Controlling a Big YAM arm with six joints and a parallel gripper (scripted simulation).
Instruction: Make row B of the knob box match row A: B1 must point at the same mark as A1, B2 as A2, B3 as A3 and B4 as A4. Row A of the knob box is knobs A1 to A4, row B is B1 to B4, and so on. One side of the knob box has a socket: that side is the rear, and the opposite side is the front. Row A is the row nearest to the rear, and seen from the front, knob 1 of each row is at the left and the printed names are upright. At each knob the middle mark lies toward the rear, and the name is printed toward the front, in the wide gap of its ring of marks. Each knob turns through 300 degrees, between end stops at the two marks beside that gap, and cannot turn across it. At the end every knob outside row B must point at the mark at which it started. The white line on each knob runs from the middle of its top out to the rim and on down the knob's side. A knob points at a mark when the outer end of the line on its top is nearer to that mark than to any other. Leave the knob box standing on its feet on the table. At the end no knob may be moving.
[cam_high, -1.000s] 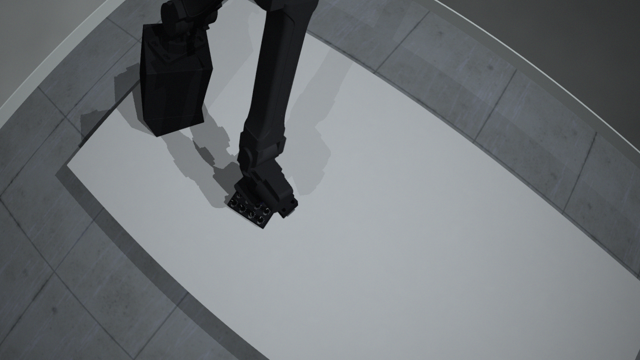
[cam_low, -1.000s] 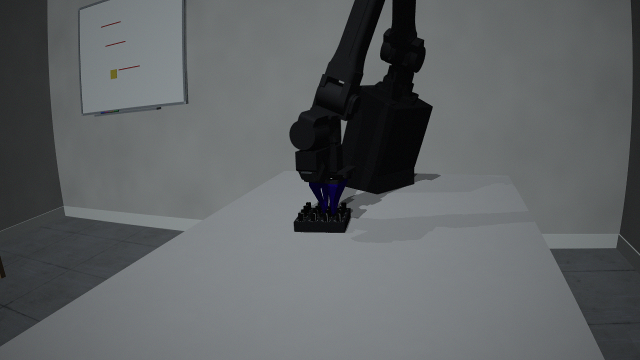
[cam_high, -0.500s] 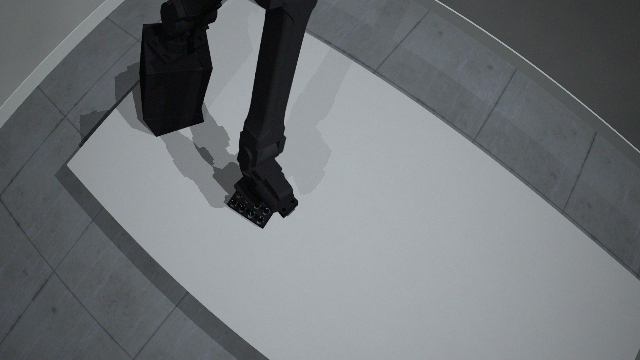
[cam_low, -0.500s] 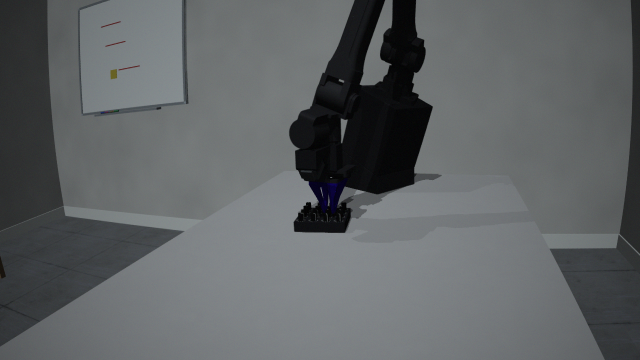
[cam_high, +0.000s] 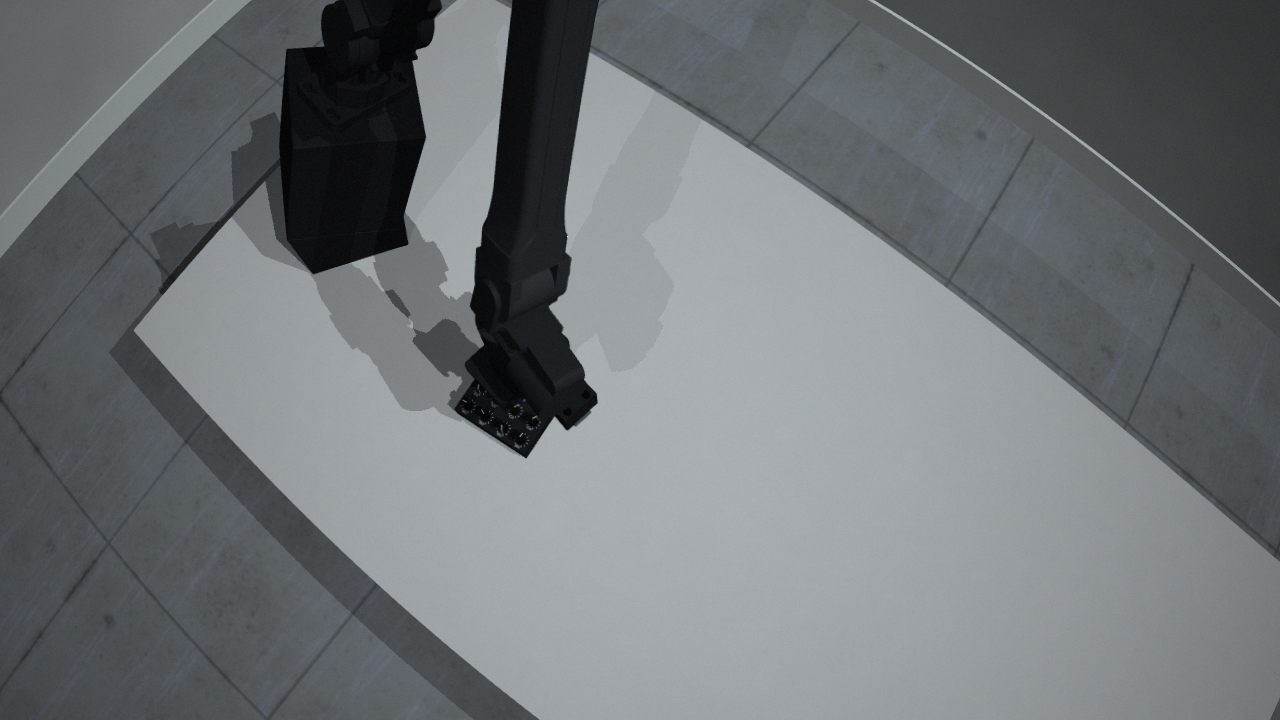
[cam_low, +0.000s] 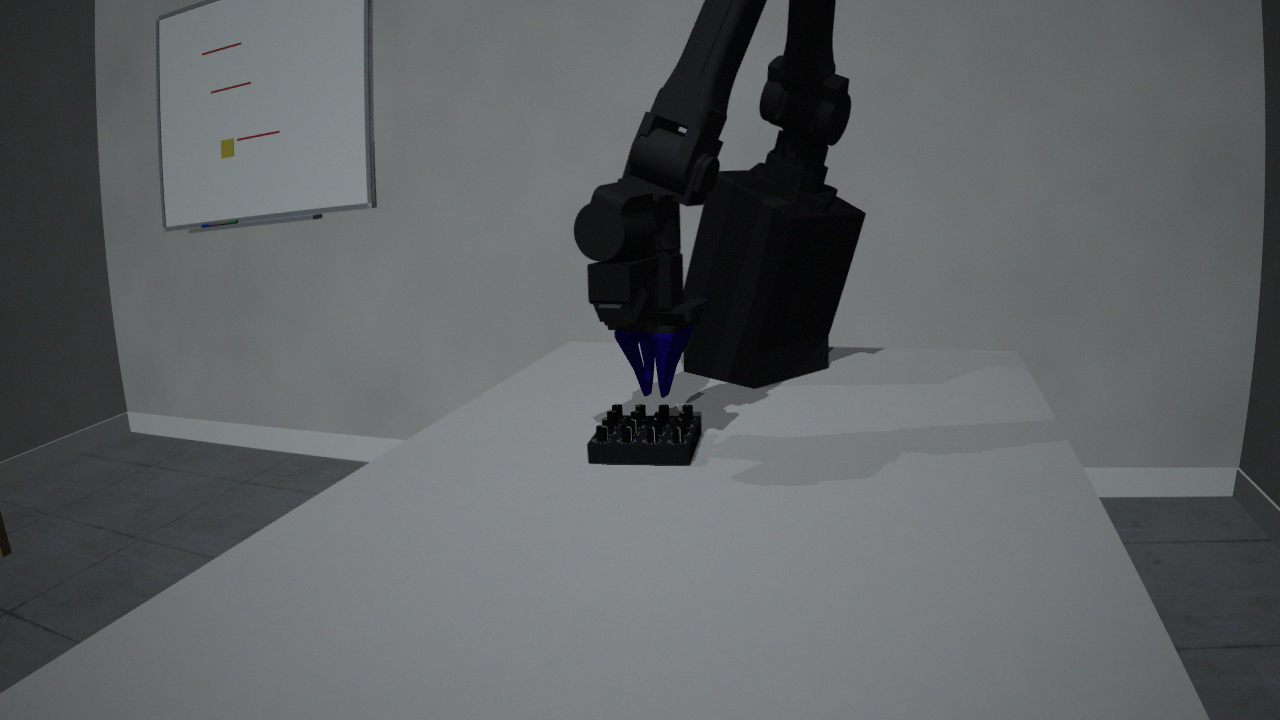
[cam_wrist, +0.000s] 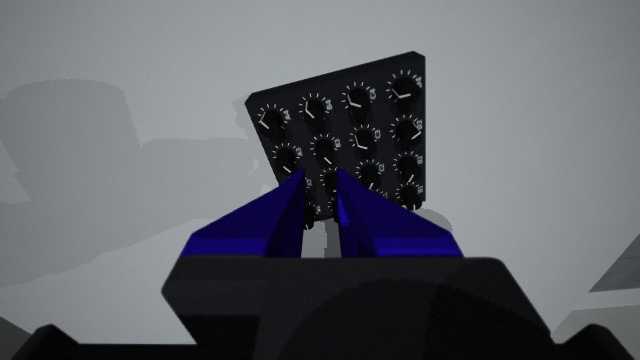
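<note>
The black knob box (cam_high: 497, 430) (cam_low: 640, 447) (cam_wrist: 345, 120) stands on its feet on the white table (cam_high: 760, 447) (cam_low: 626, 582). In the wrist view its knobs show white lines; A4 (cam_wrist: 271, 121), B4 (cam_wrist: 314, 108), A3 (cam_wrist: 286, 160) and B3 (cam_wrist: 325, 150) are in plain sight. My gripper (cam_low: 656, 391) (cam_wrist: 321, 179) with its blue fingers hangs a little above the box, clear of the knob tops. The fingers stand narrowly apart with nothing between them. In the wrist view they cover the near knobs of rows A and B.
The robot's black base block (cam_high: 349, 161) (cam_low: 769, 286) stands at the table's far end behind the box. A whiteboard (cam_low: 264, 111) hangs on the wall. The table edge runs close to the left of the box.
</note>
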